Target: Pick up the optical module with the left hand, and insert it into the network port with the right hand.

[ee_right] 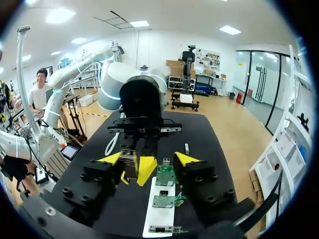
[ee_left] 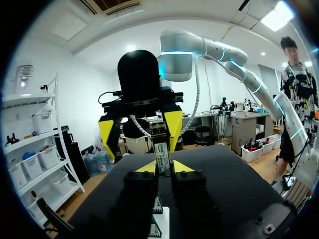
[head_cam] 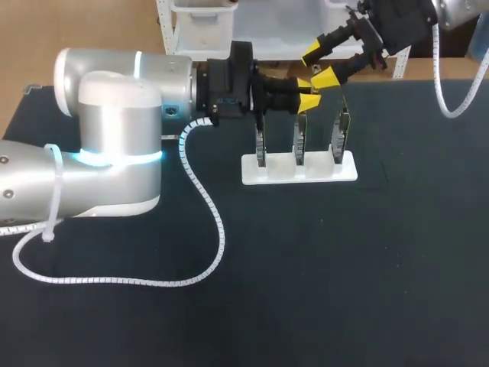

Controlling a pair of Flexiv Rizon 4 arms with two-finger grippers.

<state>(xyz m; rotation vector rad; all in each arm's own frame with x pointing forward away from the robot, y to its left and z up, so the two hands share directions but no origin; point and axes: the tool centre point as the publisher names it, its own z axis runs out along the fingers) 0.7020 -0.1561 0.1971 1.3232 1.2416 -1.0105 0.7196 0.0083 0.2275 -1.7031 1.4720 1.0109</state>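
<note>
above the white holder, optical module (ee_left: 161, 152): a small slim block pinched between the left gripper's yellow tips, off the table, its free end pointing toward the right gripper.
left gripper (head_cam: 309, 91): clamped on the module from two sides, low on its body, and hanging over the middle of the holder.
right gripper (head_cam: 319, 66): fingers spread wide, one on either side of the module. in the left wrist view neither pad seems to touch it, though one is near.
white holder (head_cam: 298, 170): sits on the dark table (head_cam: 344, 267), carrying three upright circuit boards (head_cam: 299, 138) in a row.
network port: presumably on one of those boards, but too small to pick out.
step in hand: looks like the handover from left to right, with insertion not yet done.
how it will handle: likely light and stiff, a cased part that won't give under the pads. the smooth flat sides may slip or pivot if pinched off-centre, and the connector end is probably the fragile bit.
where to take hold: squarely on the two flat faces of the exposed half, clear of the left tips, leaving the nose end free to enter the port.
risk: if the left lets go before the right has closed, the module would drop onto the boards.
</note>
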